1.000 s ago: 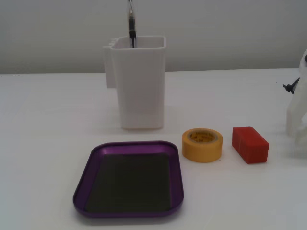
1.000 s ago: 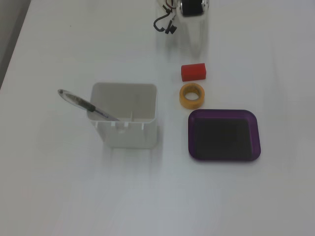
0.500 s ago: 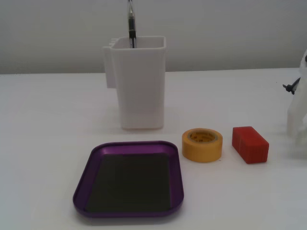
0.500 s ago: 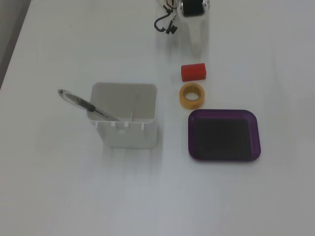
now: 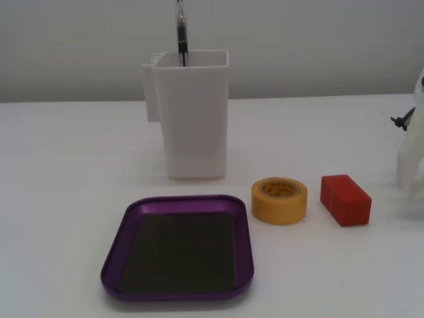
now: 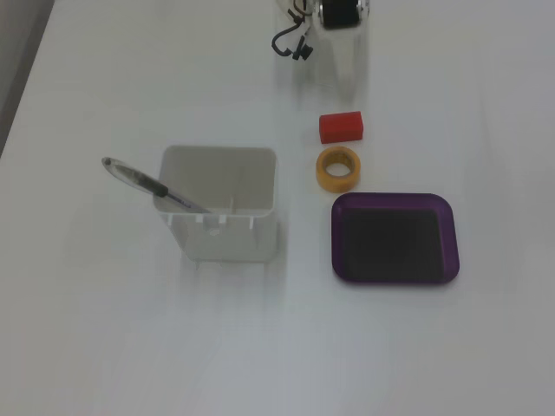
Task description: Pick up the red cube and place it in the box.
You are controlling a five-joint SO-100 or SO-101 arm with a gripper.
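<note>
The red cube (image 5: pixel 344 199) lies on the white table, to the right of the yellow tape roll in a fixed view. In the other fixed view the cube (image 6: pixel 341 126) lies just above the tape. The box, a shallow purple tray (image 5: pixel 179 201) with a dark bottom, is empty and lies front centre; it also shows in the other fixed view (image 6: pixel 395 198). Mostly white parts of the arm (image 5: pixel 412 159) show at the right edge, close to the cube. From above, the arm (image 6: pixel 347 52) blends into the white table. I cannot make out the gripper's fingers.
A yellow tape roll (image 5: pixel 278 209) (image 6: pixel 322 170) lies between the cube and the tray. A tall white container (image 5: pixel 195 126) (image 6: pixel 230 238) with a pen (image 5: pixel 181 33) (image 6: pixel 147 183) in it stands behind the tray. A black cable (image 6: pixel 290 43) hangs by the gripper.
</note>
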